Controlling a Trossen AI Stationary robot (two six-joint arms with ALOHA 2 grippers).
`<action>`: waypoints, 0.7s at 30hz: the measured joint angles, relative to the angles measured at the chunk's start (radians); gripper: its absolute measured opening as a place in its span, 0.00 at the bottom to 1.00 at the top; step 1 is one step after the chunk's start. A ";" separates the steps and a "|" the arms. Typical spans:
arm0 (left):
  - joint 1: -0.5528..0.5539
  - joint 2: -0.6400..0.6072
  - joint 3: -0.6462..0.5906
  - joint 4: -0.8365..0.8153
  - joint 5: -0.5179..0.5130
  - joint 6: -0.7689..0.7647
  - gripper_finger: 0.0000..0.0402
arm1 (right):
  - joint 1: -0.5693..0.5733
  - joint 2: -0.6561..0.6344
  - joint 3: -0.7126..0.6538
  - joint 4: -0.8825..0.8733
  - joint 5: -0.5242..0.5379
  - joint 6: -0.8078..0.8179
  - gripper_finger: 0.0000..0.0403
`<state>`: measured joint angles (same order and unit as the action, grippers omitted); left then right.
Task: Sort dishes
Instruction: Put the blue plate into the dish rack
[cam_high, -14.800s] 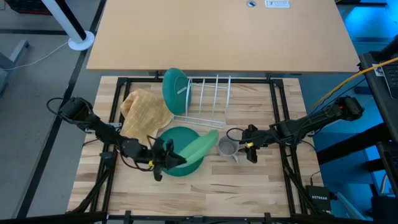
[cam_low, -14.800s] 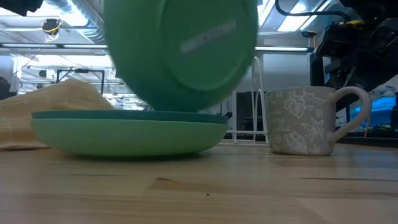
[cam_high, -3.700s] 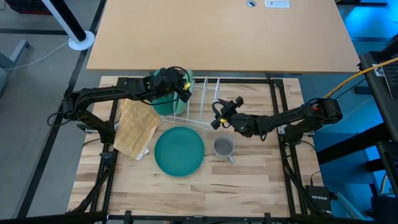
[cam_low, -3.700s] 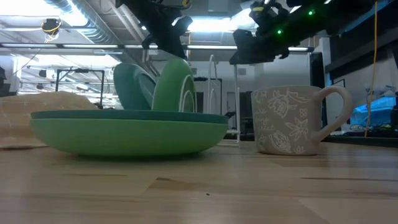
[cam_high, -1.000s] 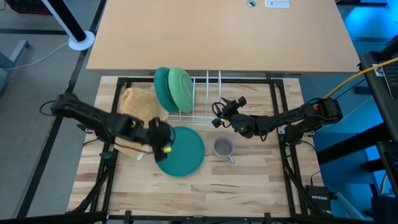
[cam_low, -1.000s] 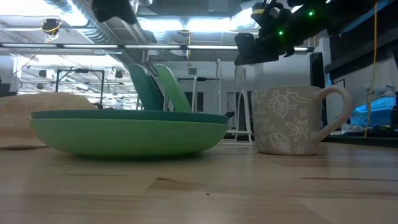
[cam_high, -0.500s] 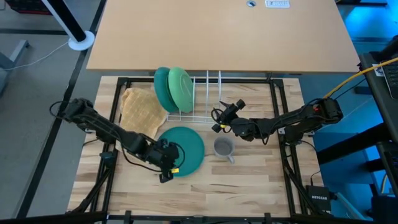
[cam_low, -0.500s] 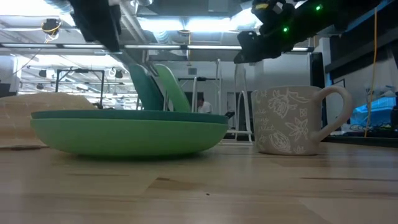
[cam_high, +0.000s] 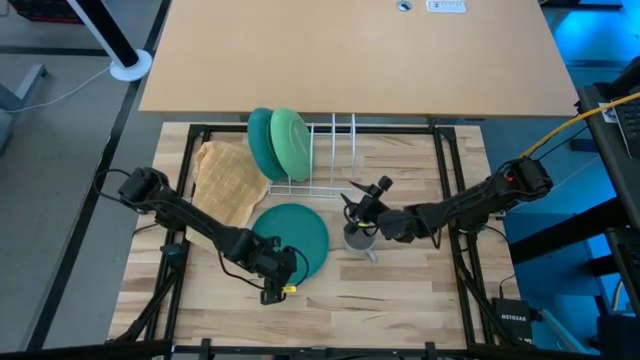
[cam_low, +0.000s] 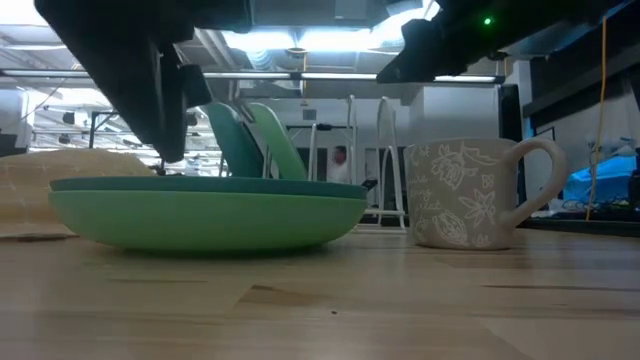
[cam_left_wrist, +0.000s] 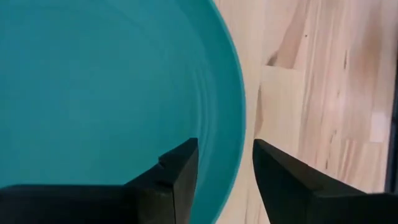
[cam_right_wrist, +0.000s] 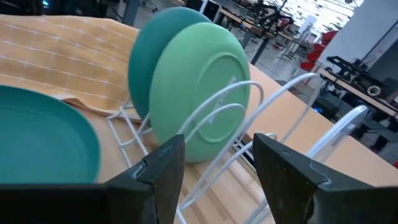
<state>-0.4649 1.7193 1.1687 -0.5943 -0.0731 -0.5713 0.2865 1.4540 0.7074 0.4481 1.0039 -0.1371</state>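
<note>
High view looks straight down; low view level; both share the teal plate (cam_high: 290, 240).

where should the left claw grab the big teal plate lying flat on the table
Take the raised rim of the flat teal round plate at its near edge, coming from above with one finger on either side; it lies flat, so only the rim offers a hold. The left claw is already open there.

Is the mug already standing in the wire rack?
No, the mug sits on the table in front of the rack, which holds only two green plates.
</note>
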 joint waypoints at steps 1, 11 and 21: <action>0.000 0.005 0.000 0.014 0.001 0.000 0.35 | 0.005 0.000 0.000 0.000 0.000 0.000 0.48; -0.005 0.010 0.000 0.069 0.010 -0.030 0.35 | 0.002 0.000 0.000 0.000 0.018 -0.001 0.48; -0.027 0.062 0.000 0.071 0.015 -0.076 0.35 | 0.002 0.000 0.000 0.000 0.018 -0.003 0.48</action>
<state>-0.4915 1.7815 1.1687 -0.5235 -0.0586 -0.6472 0.2882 1.4538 0.7074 0.4476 1.0214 -0.1402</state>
